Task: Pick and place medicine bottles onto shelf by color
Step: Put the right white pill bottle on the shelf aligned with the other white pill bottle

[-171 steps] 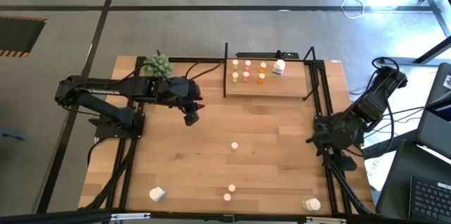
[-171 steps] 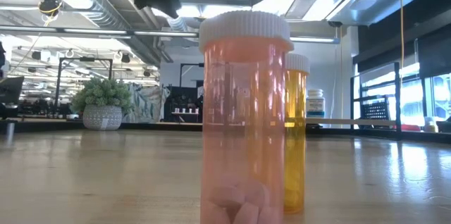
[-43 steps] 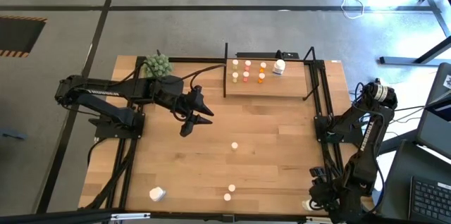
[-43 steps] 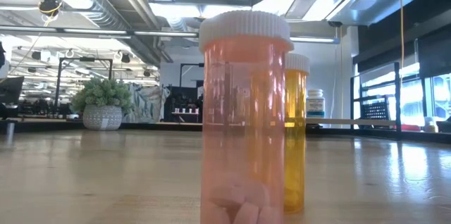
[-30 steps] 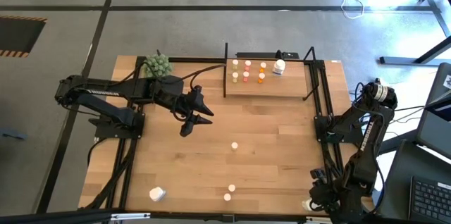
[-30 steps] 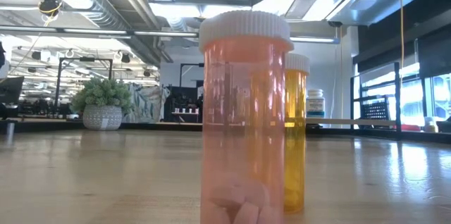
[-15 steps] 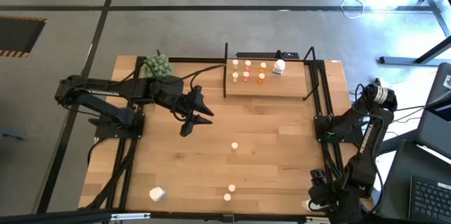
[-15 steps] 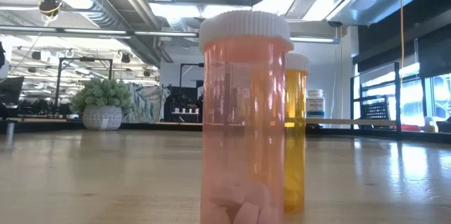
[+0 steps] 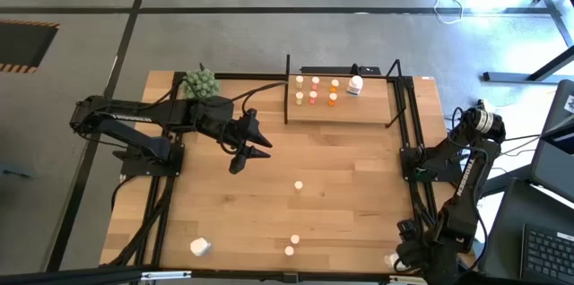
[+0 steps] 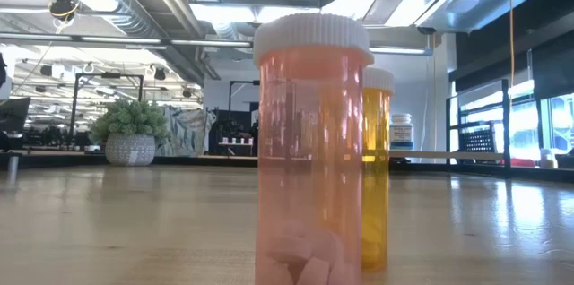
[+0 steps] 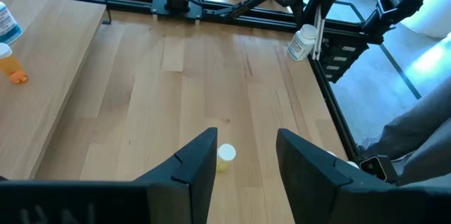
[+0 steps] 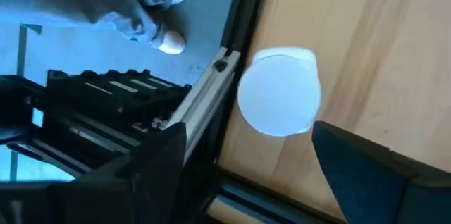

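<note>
**Hovering wide over the corner bottle**

Spread wide, the right gripper [image 12: 243, 160] hangs over a white-capped bottle [image 12: 280, 91] at the table's front right corner; its fingers [image 12: 366, 171] stand either side of the round cap and touch nothing. That bottle sits hard by the black frame rail [image 12: 204, 101] at the table edge, with the floor and a person's shoes [image 12: 165, 37] just beyond. From above, the right arm [image 9: 462, 186] folds down over that same corner and nearly hides the bottle.

Over to the left gripper [image 9: 249, 152], out above the middle of the table [image 9: 350, 168]. Its fingers [image 11: 194, 164] are parted and hold nothing, and a small white-capped bottle [image 11: 225, 155] stands on the wood between and just ahead of them.

More bottles are loose on the table: one at centre [image 9: 299, 185], two near the front edge [image 9: 294, 241] [image 9: 289, 251], and a larger white one [image 9: 200, 247] at front left. The table-level camera has a pink bottle [image 10: 312, 146] right in front of it, with an orange one [image 10: 377, 164] just behind.

At the back stands the shelf [image 9: 345, 110], already carrying small bottles in rows [image 9: 314, 88] and a larger white bottle [image 9: 356, 84] at its right. A green plant ball [image 9: 201, 82] sits at the back left.
</note>
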`<action>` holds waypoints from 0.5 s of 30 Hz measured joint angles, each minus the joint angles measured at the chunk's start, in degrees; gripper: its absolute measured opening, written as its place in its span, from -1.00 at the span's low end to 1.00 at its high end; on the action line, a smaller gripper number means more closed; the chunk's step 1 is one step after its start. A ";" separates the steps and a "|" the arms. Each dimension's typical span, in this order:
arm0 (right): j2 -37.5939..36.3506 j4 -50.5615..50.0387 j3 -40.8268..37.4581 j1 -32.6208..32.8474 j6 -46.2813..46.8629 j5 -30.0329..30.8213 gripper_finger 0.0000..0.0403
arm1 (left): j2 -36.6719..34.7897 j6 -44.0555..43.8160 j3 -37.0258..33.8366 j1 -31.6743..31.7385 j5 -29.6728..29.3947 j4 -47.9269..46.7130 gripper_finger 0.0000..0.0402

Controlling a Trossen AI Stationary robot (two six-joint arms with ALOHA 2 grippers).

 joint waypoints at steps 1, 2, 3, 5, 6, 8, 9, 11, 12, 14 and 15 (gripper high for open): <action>0.00 0.13 0.00 0.00 -0.03 0.32 0.53 | 0.00 0.00 0.00 -0.02 0.00 0.00 -0.30; 0.00 -0.17 0.00 0.00 -0.43 1.04 0.53 | 0.02 0.00 0.00 -0.02 0.00 0.00 -0.30; 0.00 -0.48 0.00 0.00 -0.63 1.78 0.53 | 0.00 0.00 0.00 -0.02 0.00 0.00 -0.30; 0.00 -0.32 0.00 0.02 -0.44 3.17 0.53 | 0.00 0.00 0.00 -0.01 0.00 0.00 -0.30; 0.04 -0.31 0.00 0.02 -0.45 3.48 0.53 | 0.00 0.00 0.00 -0.01 -0.01 0.00 -0.30; 0.44 -0.41 0.00 0.04 -0.49 3.87 0.53 | 0.00 0.00 0.00 -0.02 0.00 0.00 -0.30; 0.81 -0.42 0.00 0.04 -0.43 3.96 0.53 | 0.00 0.00 0.00 0.00 -0.02 0.00 -0.30; 1.90 -0.40 0.00 0.02 -0.42 4.12 0.53 | 0.02 0.02 0.00 0.00 -0.02 0.00 -0.30; 2.56 -0.41 0.00 0.04 -0.50 4.29 0.53 | 0.00 0.00 0.00 -0.02 0.00 -0.02 -0.30; 3.74 -0.36 0.00 0.04 -0.44 5.35 0.53 | 0.00 0.00 0.00 0.00 -0.01 0.00 -0.30; 4.10 -0.03 0.00 0.04 -0.42 5.77 0.53 | 0.00 0.00 0.00 -0.02 -0.01 0.00 -0.30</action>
